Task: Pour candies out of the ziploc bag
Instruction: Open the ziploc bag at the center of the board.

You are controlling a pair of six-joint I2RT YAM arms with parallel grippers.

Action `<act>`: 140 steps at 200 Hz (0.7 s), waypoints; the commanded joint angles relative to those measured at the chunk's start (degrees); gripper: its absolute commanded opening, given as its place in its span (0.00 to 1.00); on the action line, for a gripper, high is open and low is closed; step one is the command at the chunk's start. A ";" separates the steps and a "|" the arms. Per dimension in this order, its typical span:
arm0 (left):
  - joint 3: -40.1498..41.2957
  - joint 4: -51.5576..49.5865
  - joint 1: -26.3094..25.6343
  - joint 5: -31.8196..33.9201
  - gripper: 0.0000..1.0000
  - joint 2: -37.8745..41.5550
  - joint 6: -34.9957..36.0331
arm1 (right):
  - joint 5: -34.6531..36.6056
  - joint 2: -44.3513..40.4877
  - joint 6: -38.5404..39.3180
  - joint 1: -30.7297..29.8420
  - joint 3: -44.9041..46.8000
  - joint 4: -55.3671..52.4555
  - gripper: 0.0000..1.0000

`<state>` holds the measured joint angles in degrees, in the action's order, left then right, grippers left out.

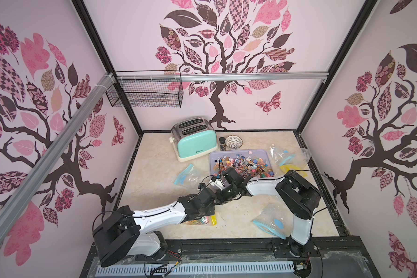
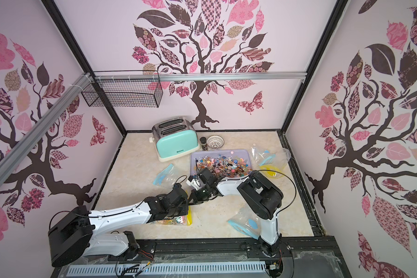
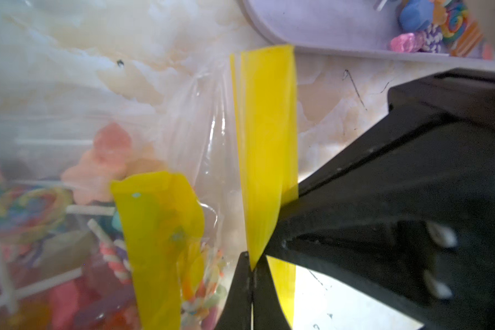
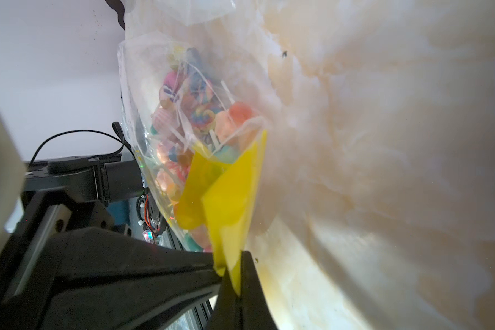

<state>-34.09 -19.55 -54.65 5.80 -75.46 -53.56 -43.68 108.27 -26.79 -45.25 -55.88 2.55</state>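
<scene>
While both jaws pinch its yellow rim (image 3: 265, 128), ziploc bag (image 4: 143, 85), candies (image 4: 203, 117) inside

The left arm (image 1: 159, 214) and right arm (image 1: 263, 186) are built alike: smooth white shells with rounded edges, joined by blocky black housings at the shoulder, elbow and wrist. Small dark screws (image 1: 150, 220) dot the white shells. A thin black cable (image 1: 99, 215) loops out from the shoulder housing of each arm and runs along the shell. Red and black wires (image 1: 172, 252) show at the base. The left pincer (image 3: 252, 271) and right pincer (image 4: 236, 288) are matt black, with flat wedge-shaped fingers tapering to narrow tips.
</scene>
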 commanded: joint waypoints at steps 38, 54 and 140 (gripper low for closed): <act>-4.24 -6.16 0.38 6.30 0.00 -3.62 -4.71 | 8.16 -0.70 -3.51 -0.21 1.57 -1.56 0.00; -5.24 -8.72 0.39 8.02 0.00 -3.86 -9.26 | 12.49 -0.13 -5.15 -0.50 2.38 -2.17 0.00; -5.60 -9.51 -0.07 9.31 0.00 -2.43 -16.23 | 27.54 1.42 -6.57 -4.33 1.79 -9.56 0.00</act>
<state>-38.57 -26.81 -54.63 13.02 -79.61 -69.89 -25.23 107.57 -33.19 -49.15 -55.13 1.19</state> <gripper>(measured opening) 0.049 0.043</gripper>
